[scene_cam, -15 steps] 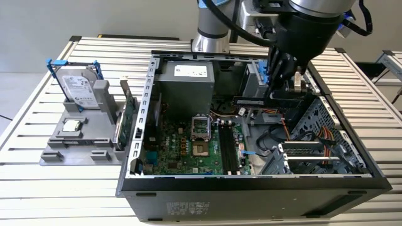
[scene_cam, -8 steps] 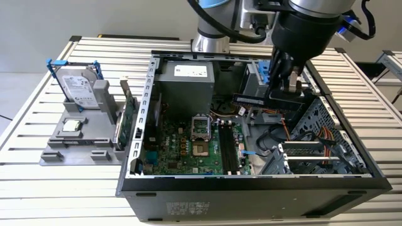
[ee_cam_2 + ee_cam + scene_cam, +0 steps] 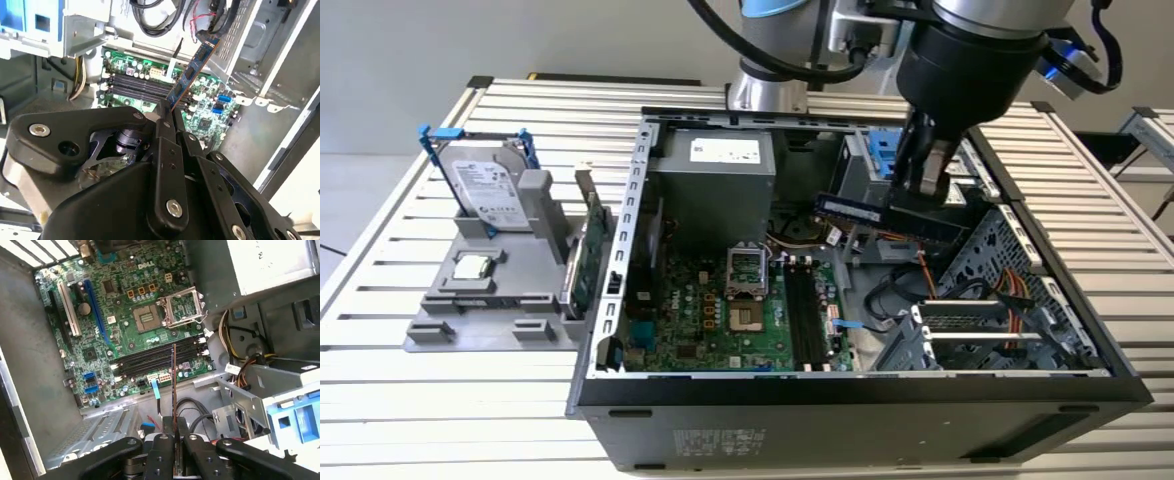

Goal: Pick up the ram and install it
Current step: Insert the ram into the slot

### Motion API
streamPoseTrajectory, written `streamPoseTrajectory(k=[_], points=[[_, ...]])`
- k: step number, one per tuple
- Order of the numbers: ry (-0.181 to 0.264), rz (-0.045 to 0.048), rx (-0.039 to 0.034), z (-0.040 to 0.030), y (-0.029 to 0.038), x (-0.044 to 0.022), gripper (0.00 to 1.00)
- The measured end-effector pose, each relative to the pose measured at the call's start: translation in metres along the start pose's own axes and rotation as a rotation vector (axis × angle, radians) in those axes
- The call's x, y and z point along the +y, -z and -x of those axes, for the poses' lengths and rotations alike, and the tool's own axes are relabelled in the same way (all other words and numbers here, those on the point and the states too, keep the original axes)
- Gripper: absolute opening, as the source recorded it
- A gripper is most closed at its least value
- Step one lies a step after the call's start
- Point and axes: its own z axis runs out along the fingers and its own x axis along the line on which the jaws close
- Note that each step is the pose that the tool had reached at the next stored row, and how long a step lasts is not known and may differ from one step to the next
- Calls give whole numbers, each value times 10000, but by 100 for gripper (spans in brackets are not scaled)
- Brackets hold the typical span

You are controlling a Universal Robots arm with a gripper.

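Observation:
The ram (image 3: 854, 210) is a thin stick with dark chips, held in the air inside the open computer case (image 3: 640, 200). My gripper (image 3: 918, 200) is shut on it near its middle, and the ends jut toward the exterior view's left and right. In the second wrist view the ram (image 3: 192, 70) slants away from the gripper (image 3: 166, 114) over the black memory slots (image 3: 140, 87). The first wrist view shows the ram (image 3: 173, 380) edge-on above the memory slots (image 3: 160, 355), clear of them, rising from the gripper (image 3: 175, 432). The slots (image 3: 803, 315) lie beside the processor socket (image 3: 744, 265).
A grey stand (image 3: 440, 325) at the exterior view's left holds a silver hard drive (image 3: 494, 190) with blue clips, a processor chip (image 3: 474, 265) and a green expansion card (image 3: 591, 250). Inside the case are the power supply (image 3: 720, 165), a drive cage (image 3: 974, 330) and loose cables (image 3: 907, 290).

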Motion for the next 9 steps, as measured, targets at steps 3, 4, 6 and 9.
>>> streamPoseTrajectory(k=[3,4,6,9], points=[[-556,-16,8,0,-2,0,0],[-737,-20,10,0,-2,0,0],[-1101,-30,13,0,-5,0,0],[-1646,-45,20,0,-7,0,0]])
